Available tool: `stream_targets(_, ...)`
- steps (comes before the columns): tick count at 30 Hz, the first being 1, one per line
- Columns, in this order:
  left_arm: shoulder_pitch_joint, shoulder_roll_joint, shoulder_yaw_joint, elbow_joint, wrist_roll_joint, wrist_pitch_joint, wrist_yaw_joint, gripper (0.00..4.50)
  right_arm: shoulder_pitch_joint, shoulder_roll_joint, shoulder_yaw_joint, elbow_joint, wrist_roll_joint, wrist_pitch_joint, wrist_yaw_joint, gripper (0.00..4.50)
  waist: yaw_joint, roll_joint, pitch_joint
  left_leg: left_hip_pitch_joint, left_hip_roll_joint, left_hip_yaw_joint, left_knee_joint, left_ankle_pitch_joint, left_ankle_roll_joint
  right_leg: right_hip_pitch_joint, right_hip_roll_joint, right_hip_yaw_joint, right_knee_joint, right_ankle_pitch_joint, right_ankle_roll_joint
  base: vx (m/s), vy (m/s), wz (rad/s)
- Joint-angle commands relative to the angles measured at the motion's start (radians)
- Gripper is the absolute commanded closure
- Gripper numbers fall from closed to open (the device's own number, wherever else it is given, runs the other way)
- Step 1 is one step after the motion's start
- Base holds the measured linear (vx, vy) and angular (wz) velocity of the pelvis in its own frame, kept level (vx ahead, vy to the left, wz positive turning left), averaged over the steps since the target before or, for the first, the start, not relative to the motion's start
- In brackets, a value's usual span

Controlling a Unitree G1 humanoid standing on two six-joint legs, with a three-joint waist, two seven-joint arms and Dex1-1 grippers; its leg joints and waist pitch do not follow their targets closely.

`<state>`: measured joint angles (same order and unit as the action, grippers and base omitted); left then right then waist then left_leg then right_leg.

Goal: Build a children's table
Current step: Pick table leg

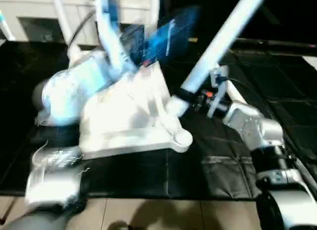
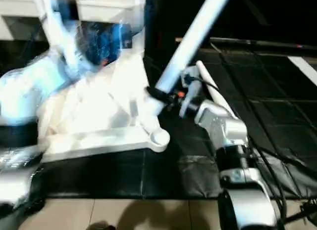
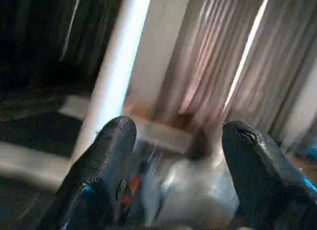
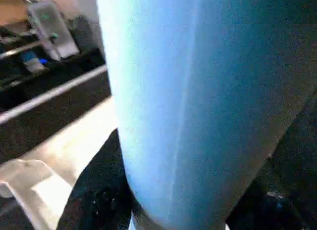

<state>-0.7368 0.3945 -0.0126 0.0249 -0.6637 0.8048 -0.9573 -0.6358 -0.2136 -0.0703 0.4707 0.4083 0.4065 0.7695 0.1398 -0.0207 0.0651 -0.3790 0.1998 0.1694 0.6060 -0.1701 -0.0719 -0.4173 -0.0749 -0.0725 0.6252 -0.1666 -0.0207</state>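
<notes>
- The children's table (image 1: 133, 121) lies upside down on a black mat (image 1: 208, 161), ribbed underside up, one rounded corner socket facing the camera.
- A long white leg (image 1: 223, 39) slants up and away from the near right part of the table.
- The right gripper (image 1: 184, 96) has its black fingers clamped around that leg near its lower end — the leg sits between them in the right wrist view.
- The left gripper (image 3: 173, 156) is high up by the table's far right corner, fingers (image 3: 106, 156) apart and holding nothing; another leg (image 3: 116, 67) stands just beyond them.
- Pale flooring (image 1: 163, 215) runs along the mat's near edge.
</notes>
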Motion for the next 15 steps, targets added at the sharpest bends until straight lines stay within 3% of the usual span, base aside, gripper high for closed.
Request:
stream_targets(1,0.05,0.079,-0.2,0.06,0.209,-0.16,-0.038,1.35,0.041,-0.012,0.03,-0.038,-0.062,-0.059,-0.022,2.59,-0.007,0.015,-0.079,0.02,0.023,-0.006,-0.077,-0.196,-0.038,0.058,-0.058,0.044,-0.078,-0.263,-0.117,0.0,0.0,0.0)
stream_targets(3,0.065,0.106,-0.266,0.095,0.276,-0.22,-0.04,1.35,0.056,-0.01,0.041,-0.04,-0.068,-0.065,-0.018,2.59,-0.012,0.015,-0.081,0.02,0.021,-0.005,-0.078,-0.204,-0.051,0.059,-0.057,0.046,-0.074,-0.259,-0.105,0.0,0.0,0.0)
stream_targets(8,0.104,0.143,-0.386,0.162,0.402,-0.337,-0.094,1.35,0.089,-0.007,0.077,-0.06,-0.088,-0.079,0.0,2.59,-0.012,0.017,-0.082,0.02,0.022,-0.005,-0.077,-0.21,-0.054,0.06,-0.059,0.046,-0.071,-0.21,-0.148,0.0,0.0,0.0)
stream_targets(11,0.113,0.143,-0.411,0.184,0.435,-0.357,-0.101,1.35,0.101,-0.008,0.09,-0.07,-0.095,-0.093,0.004,2.59,-0.019,0.02,-0.08,0.021,0.022,-0.005,-0.078,-0.235,-0.057,0.06,-0.062,0.047,-0.072,-0.241,-0.154,0.0,0.0,0.0)
stream_targets(15,0.114,0.146,-0.463,0.269,0.499,-0.43,-0.119,1.69,0.127,-0.001,0.096,-0.102,-0.103,-0.113,0.001,2.59,-0.028,0.02,-0.078,0.02,0.021,-0.007,-0.08,-0.251,-0.051,0.061,-0.059,0.047,-0.078,-0.253,-0.152,0.0,0.0,0.0)
